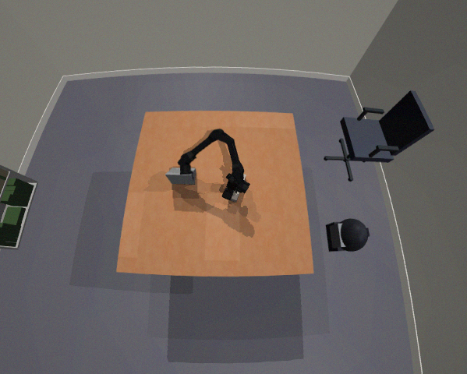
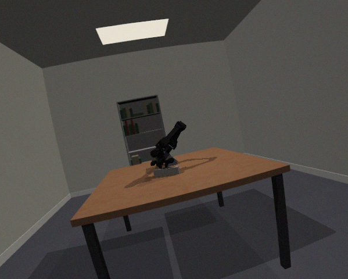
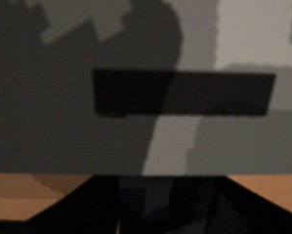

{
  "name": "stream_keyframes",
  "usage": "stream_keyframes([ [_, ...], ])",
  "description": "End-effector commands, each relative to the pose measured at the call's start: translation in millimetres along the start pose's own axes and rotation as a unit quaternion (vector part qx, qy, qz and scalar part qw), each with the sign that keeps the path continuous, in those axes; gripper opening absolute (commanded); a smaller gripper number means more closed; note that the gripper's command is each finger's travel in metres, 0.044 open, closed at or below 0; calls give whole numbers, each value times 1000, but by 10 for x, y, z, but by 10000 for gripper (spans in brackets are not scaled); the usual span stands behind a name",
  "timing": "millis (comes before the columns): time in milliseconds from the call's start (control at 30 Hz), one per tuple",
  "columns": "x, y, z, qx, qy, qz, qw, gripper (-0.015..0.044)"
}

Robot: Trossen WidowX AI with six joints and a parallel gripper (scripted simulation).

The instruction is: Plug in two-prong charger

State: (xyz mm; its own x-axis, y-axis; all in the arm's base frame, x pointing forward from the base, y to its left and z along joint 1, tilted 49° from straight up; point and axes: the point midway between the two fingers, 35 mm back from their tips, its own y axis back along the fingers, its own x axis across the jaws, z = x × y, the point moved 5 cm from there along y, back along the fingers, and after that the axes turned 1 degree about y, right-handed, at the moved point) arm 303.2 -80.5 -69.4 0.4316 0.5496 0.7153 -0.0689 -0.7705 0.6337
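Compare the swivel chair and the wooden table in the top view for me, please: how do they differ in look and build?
The swivel chair is dark blue-grey, while the table is orange-brown. The swivel chair has a backrest and armrests; the table is a flat, four-sided top. The swivel chair is much smaller across than the table. Both stand on the floor.

Seemingly navy office chair

The power strip was a pale grey, straight-sided block lying flat on the desk, a black rectangle on its shadowed face. The charger was gripped in the end effector, its shape and prongs too dark to make out.
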Motion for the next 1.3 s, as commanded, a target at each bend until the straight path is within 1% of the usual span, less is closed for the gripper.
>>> stream_keyframes([
  [0, 0, 1, 8, -2, 2, 0, 1000, 157],
  [367, 0, 1, 7, -2, 2, 0, 1000, 440],
  [1267, -1, -6, -68, -7, 7, 0, 1000, 440],
])
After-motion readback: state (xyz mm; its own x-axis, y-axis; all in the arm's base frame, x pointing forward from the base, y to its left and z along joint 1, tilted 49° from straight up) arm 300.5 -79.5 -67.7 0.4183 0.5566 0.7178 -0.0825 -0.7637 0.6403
